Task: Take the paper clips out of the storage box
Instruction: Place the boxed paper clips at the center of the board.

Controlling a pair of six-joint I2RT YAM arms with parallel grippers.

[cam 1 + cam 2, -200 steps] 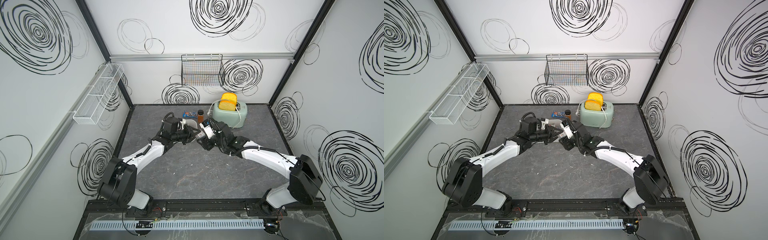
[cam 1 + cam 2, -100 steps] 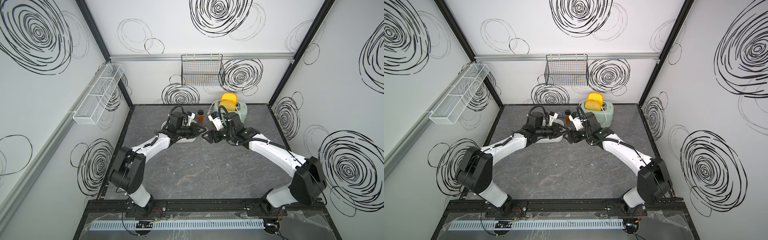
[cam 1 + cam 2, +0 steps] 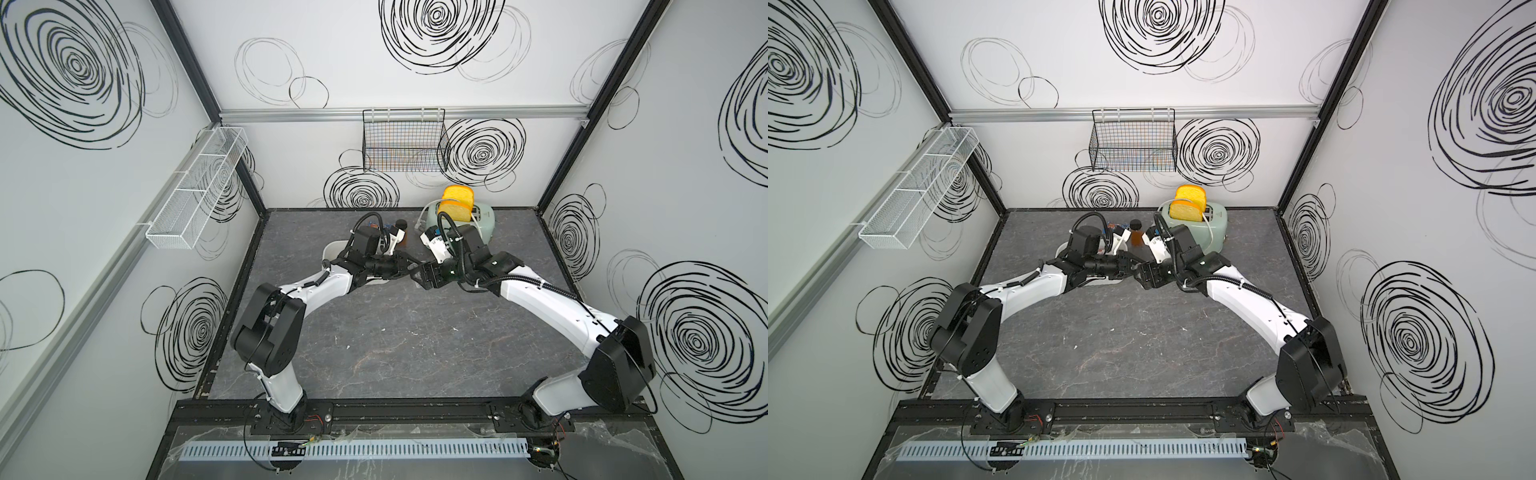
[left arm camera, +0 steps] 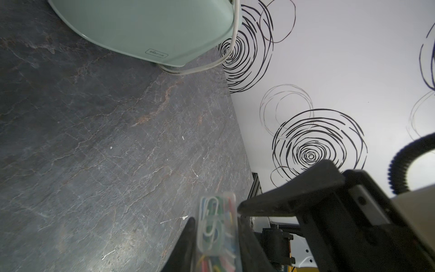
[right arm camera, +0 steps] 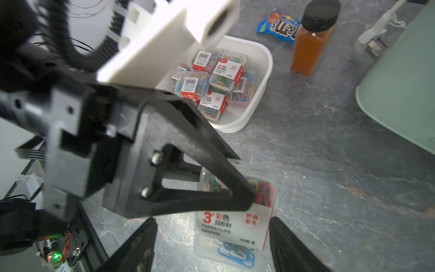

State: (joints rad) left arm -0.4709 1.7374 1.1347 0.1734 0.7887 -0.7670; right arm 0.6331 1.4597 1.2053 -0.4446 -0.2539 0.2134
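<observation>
One case of paper clips point(image 5: 233, 226) hangs over the desk point(image 5: 329, 164), pinched in the left claw point(image 4: 216, 221); the right claw point(image 5: 213, 220) straddles it, jaws wide apart; the other cases point(image 5: 226, 73) lie heaped in the white storage box point(image 5: 268, 63), near an amber bottle point(image 5: 310, 47).

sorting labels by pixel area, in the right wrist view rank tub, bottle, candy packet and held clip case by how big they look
1. tub and held clip case: about alike; case is nearer the camera, tub partly hidden, so unranked.
2. bottle
3. candy packet
</observation>
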